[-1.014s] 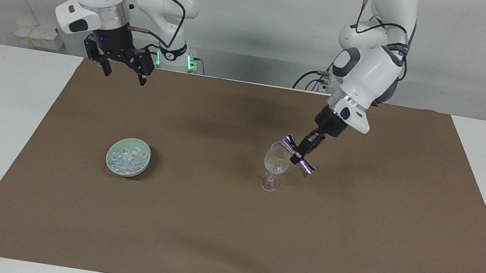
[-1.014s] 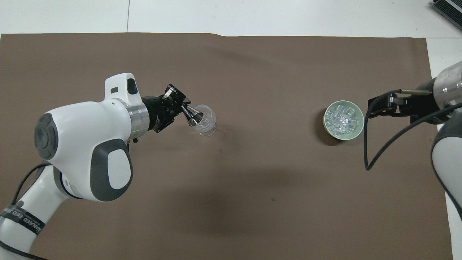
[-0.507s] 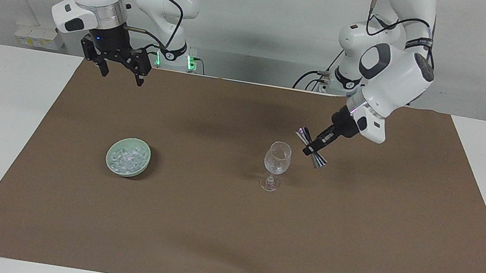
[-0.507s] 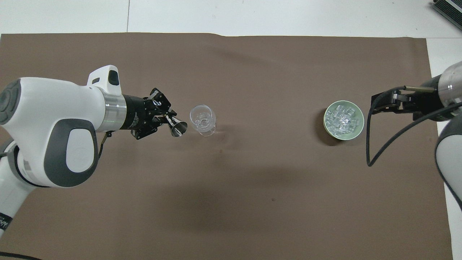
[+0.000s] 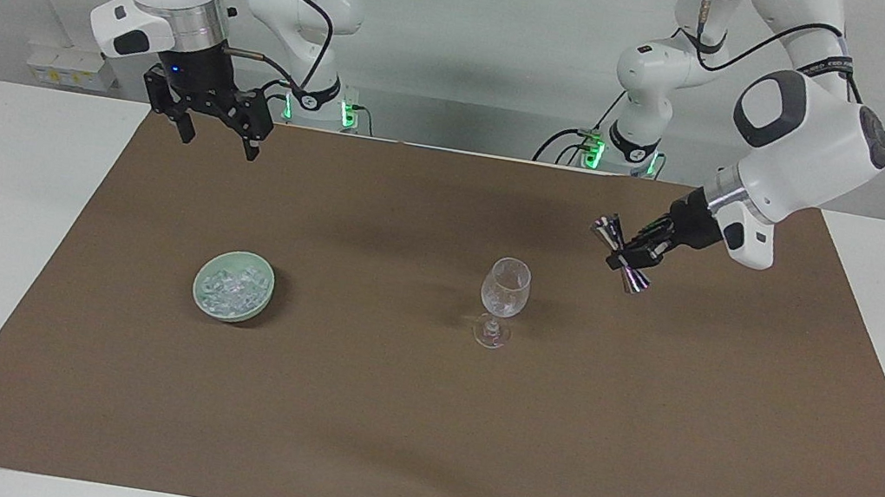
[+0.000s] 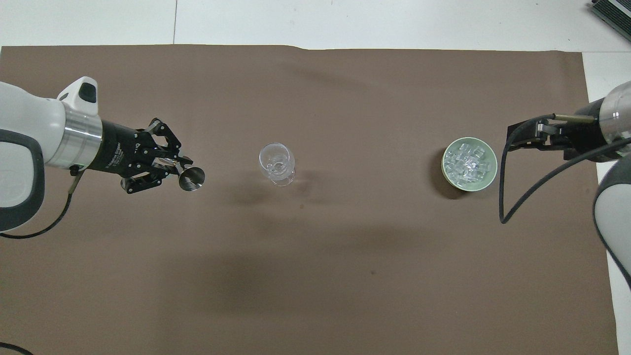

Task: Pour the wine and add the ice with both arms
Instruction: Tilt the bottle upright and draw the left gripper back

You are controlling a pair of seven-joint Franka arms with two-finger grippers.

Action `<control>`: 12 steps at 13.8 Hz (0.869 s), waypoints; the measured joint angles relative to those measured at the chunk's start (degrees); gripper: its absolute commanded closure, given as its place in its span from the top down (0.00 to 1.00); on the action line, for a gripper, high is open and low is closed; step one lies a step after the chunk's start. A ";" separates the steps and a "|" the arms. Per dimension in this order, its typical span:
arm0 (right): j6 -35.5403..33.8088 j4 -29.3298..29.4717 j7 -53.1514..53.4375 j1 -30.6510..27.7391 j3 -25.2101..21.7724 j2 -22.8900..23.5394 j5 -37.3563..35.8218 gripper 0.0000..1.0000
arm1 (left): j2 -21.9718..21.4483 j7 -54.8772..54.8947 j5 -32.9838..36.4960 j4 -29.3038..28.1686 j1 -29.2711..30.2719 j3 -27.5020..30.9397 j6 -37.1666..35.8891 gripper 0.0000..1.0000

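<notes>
Facing view first: my left gripper is clenched on a small shiny metal double-cone jigger, gripping it at the narrow waist. The jigger hangs tilted in the air over the brown paper mat, toward the left arm's end of the table, well apart from the clear stemmed wine glass. The glass stands upright on the mat near the middle, untouched by either arm. I see glinting at the bottom of its bowl but cannot tell what it is.

Overhead, I read the same grip: the left gripper's links splay wide while the tips meet on the jigger, whose open mouth faces toward the wine glass.

The ice, a heap of small clear glassy chunks, lies in a pale green round bowl on the mat toward the right arm's end of the table, about level with the glass. Overhead, the ice fills most of the bowl.

My right gripper is released, fingers spread and pointing down, holding nothing. It waits raised over the right arm's end of the mat. Overhead, the right gripper shows beside the bowl, not over it.
</notes>
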 measured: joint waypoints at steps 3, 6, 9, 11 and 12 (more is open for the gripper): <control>0.01 -0.15 0.00 -0.09 0.00 0.00 0.00 1.00 | 0.02 0.08 -0.27 0.04 -7.84 13.16 -4.95 0.00; 0.01 -0.41 0.00 -0.42 0.00 0.00 0.00 1.00 | 1.00 -0.34 -3.41 -0.26 -10.30 17.90 -6.68 0.00; -0.03 -0.45 -0.01 -0.51 0.00 0.00 0.00 1.00 | 4.91 -0.60 -8.74 -0.82 -15.49 25.58 -7.01 0.00; -0.06 -0.50 -0.01 -0.51 0.00 0.00 0.00 1.00 | 7.49 -0.60 -11.04 -0.93 -15.64 27.00 -7.00 0.00; -0.10 -0.55 -0.01 -0.51 0.00 0.00 0.00 1.00 | 8.51 -0.60 -12.26 -1.01 -15.66 27.63 -6.96 0.00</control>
